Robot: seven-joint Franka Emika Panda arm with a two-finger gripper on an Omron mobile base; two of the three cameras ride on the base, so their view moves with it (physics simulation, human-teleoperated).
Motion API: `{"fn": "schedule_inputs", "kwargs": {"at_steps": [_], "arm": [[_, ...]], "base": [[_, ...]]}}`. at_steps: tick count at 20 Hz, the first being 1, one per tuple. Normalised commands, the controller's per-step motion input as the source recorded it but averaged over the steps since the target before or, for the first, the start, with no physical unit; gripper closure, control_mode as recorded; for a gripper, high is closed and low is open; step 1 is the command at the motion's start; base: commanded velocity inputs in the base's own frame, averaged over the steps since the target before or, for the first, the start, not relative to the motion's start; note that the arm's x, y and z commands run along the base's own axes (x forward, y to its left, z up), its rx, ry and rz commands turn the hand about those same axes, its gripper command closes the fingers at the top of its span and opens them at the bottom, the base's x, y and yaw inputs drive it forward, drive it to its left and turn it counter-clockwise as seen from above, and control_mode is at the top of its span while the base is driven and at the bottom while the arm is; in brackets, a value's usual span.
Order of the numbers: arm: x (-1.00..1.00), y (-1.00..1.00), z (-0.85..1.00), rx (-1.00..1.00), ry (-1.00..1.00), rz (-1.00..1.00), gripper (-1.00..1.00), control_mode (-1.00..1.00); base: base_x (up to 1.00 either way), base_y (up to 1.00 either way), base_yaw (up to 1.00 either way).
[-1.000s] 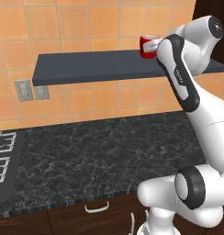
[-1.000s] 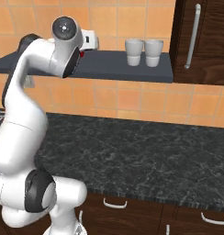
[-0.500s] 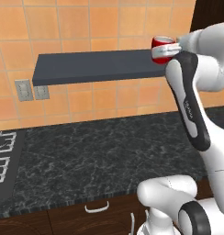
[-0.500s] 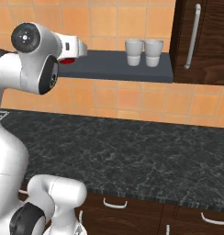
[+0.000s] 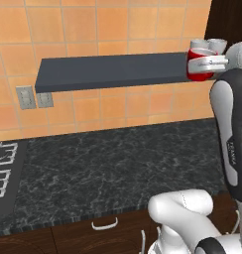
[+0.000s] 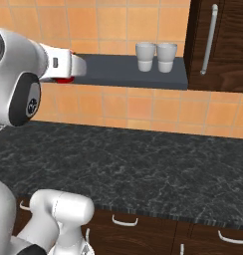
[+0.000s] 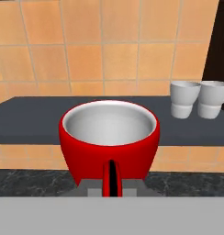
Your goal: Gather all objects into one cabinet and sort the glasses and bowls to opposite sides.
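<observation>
A: Where does the job stand?

B: Early, I'd judge. The end effector is clenched on the red bowl, carrying it in the air just in front of the grey wall shelf, near the shelf's middle. The dark brown cabinet has its door shut, so nothing visible has been gathered inside yet.

A: What else is left?

B: Two pale grey cups stand side by side, touching or nearly so, on the shelf close to the cabinet. They would need moving in, then the sorting to opposite sides.

A: What are the things like?

B: The bowl is glossy red outside, smooth pale inside, round and deep with a thin rim; its handle shows as a dark strip against its outer wall. The cups are matt, handleless, tapering to a narrower stepped foot. The shelf is a flat slab; the cabinet has wood grain and a long silver bar handle. Below the shelf lies the desk, black speckled stone, backed by orange tiles.
</observation>
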Motion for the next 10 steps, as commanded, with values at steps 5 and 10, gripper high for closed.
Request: {"fn": "schedule_inputs", "kwargs": {"at_steps": [5,10], "arm": [[-1.00,0.02,0.00,0.00,0.00,-0.06,1.00,-1.00],[-0.51,0.11,0.01,0.00,0.03,-0.10,1.00,-1.00]], "base": [[0.00,0.00,0.00],[0.00,0.00,0.00]]}}
